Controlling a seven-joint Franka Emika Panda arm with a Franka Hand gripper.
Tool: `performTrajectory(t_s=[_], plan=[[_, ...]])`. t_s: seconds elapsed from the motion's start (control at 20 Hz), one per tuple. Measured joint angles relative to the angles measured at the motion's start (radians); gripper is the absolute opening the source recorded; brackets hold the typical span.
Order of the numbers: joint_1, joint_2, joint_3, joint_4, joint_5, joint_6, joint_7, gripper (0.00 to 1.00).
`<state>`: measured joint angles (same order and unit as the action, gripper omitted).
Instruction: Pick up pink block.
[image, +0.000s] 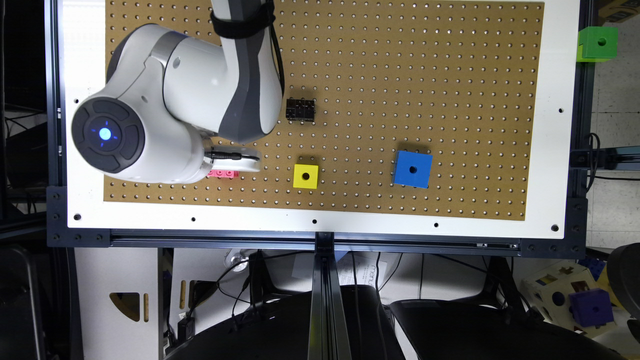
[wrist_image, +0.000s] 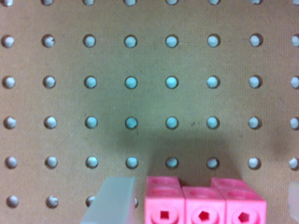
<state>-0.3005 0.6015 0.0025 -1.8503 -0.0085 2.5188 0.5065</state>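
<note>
End effector (wrist_image: 205, 203) is down over the pink block (wrist_image: 205, 201) — fingers (wrist_image: 112, 200) spread either side, not closed; grasp and lift remain.

On the pegboard (image: 450, 75), the pink block (image: 223, 173) lies partly under the gripper (image: 235, 159) at the exterior view's left, the yellow cube (image: 305, 176) to its right, the blue cube (image: 413, 169) farther right, and the black brick (image: 300, 109) above the yellow cube.
</note>
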Motion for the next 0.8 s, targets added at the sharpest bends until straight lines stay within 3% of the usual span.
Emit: performTrajectory(t_s=[0.3, 0.35, 0.8], plan=[[0.0, 0.071, 0.004, 0.05, 0.0011, 0.006, 0.0, 1.0], [0.001, 0.081, 0.005, 0.065, 0.0012, 0.0, 0.0, 0.0], [0.001, 0.081, 0.005, 0.065, 0.0012, -0.003, 0.0, 0.0]])
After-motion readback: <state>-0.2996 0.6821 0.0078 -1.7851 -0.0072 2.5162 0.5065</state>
